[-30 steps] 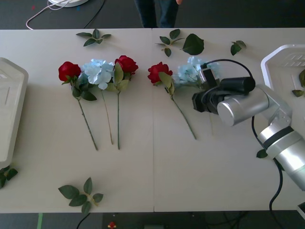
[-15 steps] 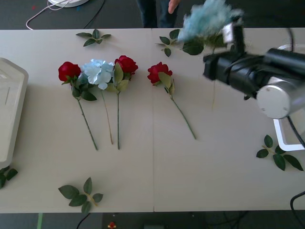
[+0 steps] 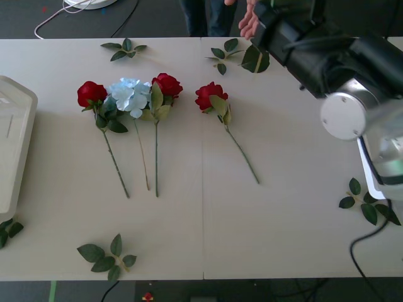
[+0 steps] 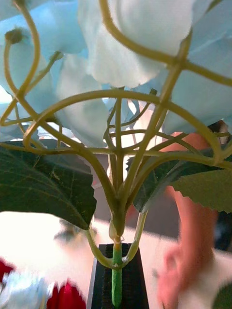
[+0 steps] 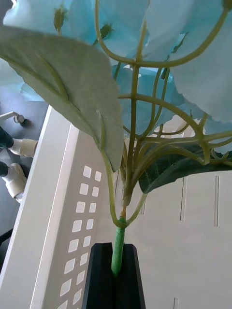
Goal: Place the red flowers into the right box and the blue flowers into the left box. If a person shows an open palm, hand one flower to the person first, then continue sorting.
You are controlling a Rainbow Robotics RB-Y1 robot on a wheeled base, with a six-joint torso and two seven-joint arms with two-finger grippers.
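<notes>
Two black-fingered grippers clenched on pale blue hydrangea stems: right gripper (image 4: 116,277) grasps one blue flower (image 4: 140,58) raised beside person's open hand (image 3: 247,20); left gripper (image 5: 116,275) grips another over white perforated box (image 5: 72,212).

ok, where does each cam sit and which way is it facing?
Front: above the arms, facing down at the table; right arm reaches toward a person's hand.
Right wrist: on that wrist, facing along right gripper, shut on a blue flower, toward the hand.
Left wrist: on that wrist; left gripper shut on another blue flower over a white box.
Shared: front and right wrist both show the hand and roses.
</notes>
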